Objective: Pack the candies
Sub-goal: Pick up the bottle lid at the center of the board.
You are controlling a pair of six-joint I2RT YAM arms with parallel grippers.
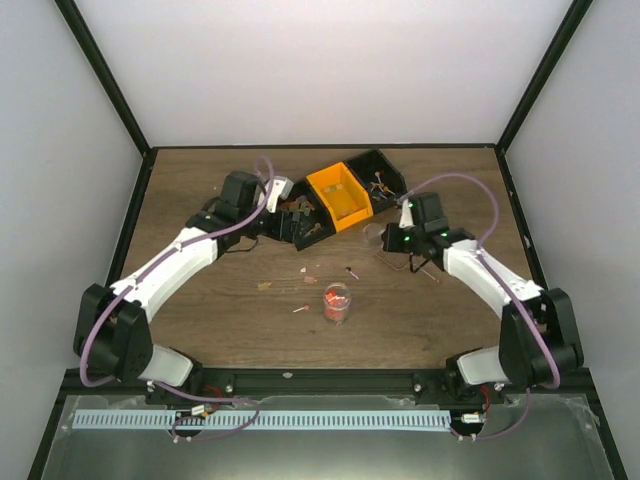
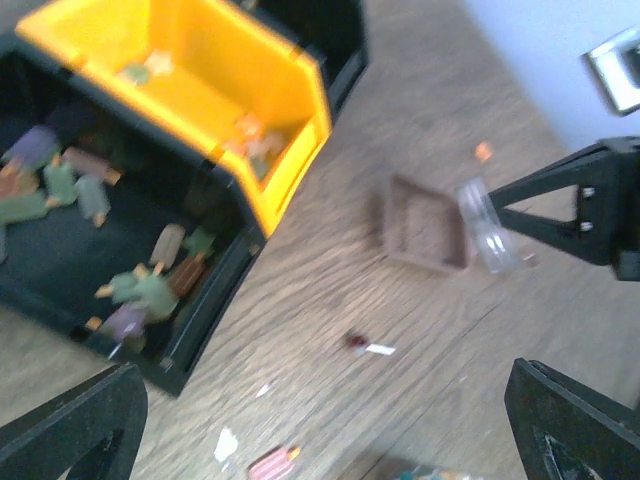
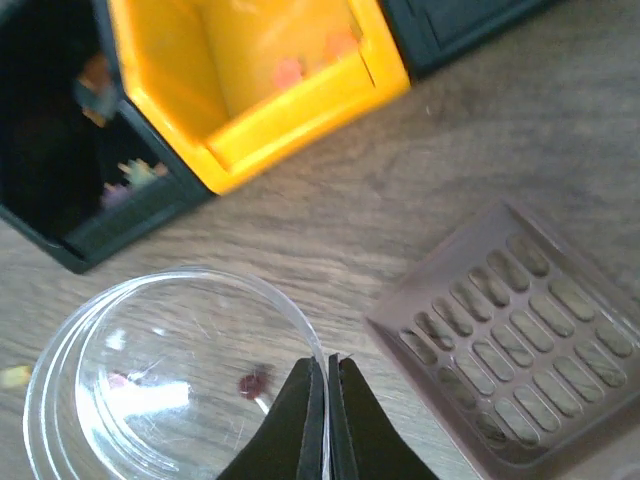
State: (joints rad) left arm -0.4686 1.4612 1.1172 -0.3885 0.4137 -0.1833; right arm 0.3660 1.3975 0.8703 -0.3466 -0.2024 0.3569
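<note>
Small wrapped candies lie loose on the wooden table (image 1: 200,300): one red (image 2: 360,345), one pink and orange (image 2: 270,462), and a few more (image 1: 308,272). More candies lie in the left black bin (image 2: 150,285) and the orange bin (image 2: 255,140). A small clear cup (image 1: 337,302) holding red and orange candies stands mid-table. My left gripper (image 2: 320,420) is open and empty, above the table beside the black bin. My right gripper (image 3: 326,365) is shut on the rim of the clear round lid (image 3: 170,380), well above the table.
The orange bin (image 1: 338,195) sits between two black bins (image 1: 383,178) at the back. A brown slotted tray (image 3: 520,340) lies on the table just right of the lid. The enclosure walls rise at the table's back and sides.
</note>
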